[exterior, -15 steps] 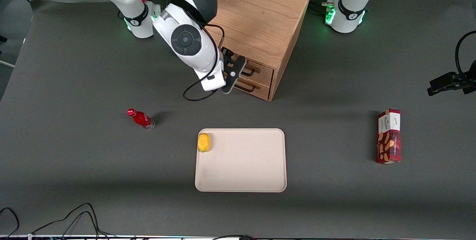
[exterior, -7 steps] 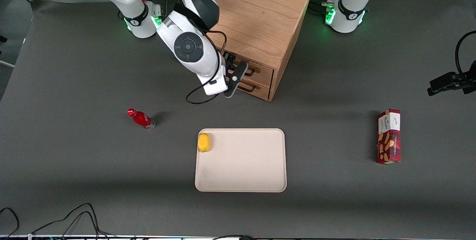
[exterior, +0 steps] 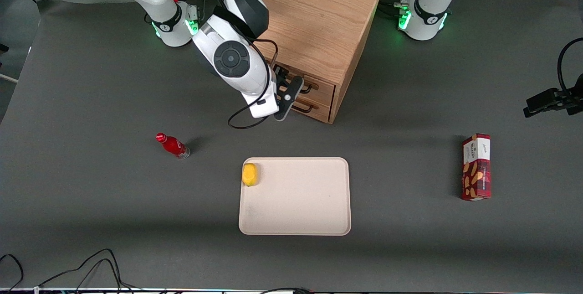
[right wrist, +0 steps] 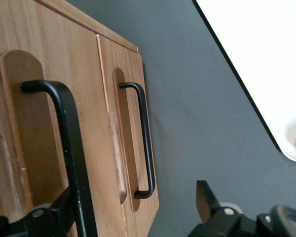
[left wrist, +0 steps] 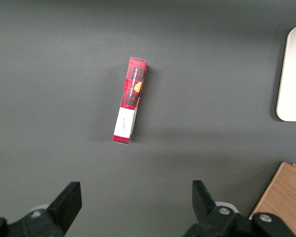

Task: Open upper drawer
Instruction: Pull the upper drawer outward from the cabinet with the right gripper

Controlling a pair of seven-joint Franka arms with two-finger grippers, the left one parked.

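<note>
So the big gray surface (exterior: 91, 79) has a light wood cabinet (exterior: 319, 20) on it, well away from the front camera. The cabinet has two drawers in its front. The upper drawer (exterior: 321, 85) is shut, flush with the lower drawer (exterior: 319, 108) under it. Each drawer has a black bar handle.

The working arm reaches down in front of the cabinet. Its hand (exterior: 288, 95) is right at the drawer fronts. In the right wrist view the hand (right wrist: 138, 212) has its two fingers spread apart, and the upper drawer's handle (right wrist: 71, 148) runs close by one finger (right wrist: 64, 207). The lower drawer's handle (right wrist: 144, 138) lies in the gap between the fingers, a bit farther out. Nothing is pinched yet.

Nearer the front camera lies a pale tray (exterior: 296, 212). A small yellow fruit (exterior: 249, 174) sits in one corner of it. A red and white box (exterior: 476, 167) lies flat toward the parked arm's end. A little red bottle (exterior: 173, 146) lies tilted toward the working arm's end, beside the tray but apart from it.
</note>
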